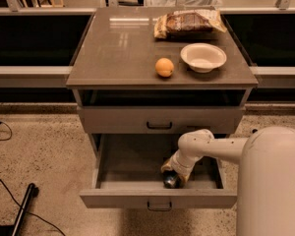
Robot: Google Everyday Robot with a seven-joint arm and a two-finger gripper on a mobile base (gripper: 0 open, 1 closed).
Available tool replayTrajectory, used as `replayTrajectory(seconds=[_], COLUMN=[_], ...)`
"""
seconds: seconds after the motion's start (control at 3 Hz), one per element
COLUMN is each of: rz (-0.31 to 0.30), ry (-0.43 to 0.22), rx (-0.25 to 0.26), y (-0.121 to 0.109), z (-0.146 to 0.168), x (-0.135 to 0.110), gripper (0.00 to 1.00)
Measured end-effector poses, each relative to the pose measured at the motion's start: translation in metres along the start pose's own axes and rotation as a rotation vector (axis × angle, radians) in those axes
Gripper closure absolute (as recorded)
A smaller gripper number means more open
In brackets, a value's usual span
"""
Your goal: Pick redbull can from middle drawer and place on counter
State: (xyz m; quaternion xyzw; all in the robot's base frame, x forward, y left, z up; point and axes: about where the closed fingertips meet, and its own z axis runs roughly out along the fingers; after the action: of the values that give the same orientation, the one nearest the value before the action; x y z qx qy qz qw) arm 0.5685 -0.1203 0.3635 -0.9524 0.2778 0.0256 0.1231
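**Can** (170, 180): was found lying on its side in the open drawer (132, 161), just below the gripper (173, 171) and apparently touching it, close to the drawer front.

**Gripper:** was lowered into the drawer. It was partly open and closing.

**Step judged:** grasp. A firm hold across the can's body was to be confirmed before a straight lift was made, clear of the drawer front, toward the surface (118, 48) well above the gripper.

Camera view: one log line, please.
tool in open shallow grey drawer | at slim silvery can | can not yet on glossy grey-brown counter
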Motion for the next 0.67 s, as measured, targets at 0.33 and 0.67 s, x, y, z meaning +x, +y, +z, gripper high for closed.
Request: replayTrajectory(seconds=[0.33,0.67], rz=[-0.003,0.001], ry=[-0.018,-0.074], rx=[0.007,0.062], y=[-0.0037,-0.0072], z=[0.0067,0.0067], x=[-0.0026,-0.0054], gripper=[0.63,0.86])
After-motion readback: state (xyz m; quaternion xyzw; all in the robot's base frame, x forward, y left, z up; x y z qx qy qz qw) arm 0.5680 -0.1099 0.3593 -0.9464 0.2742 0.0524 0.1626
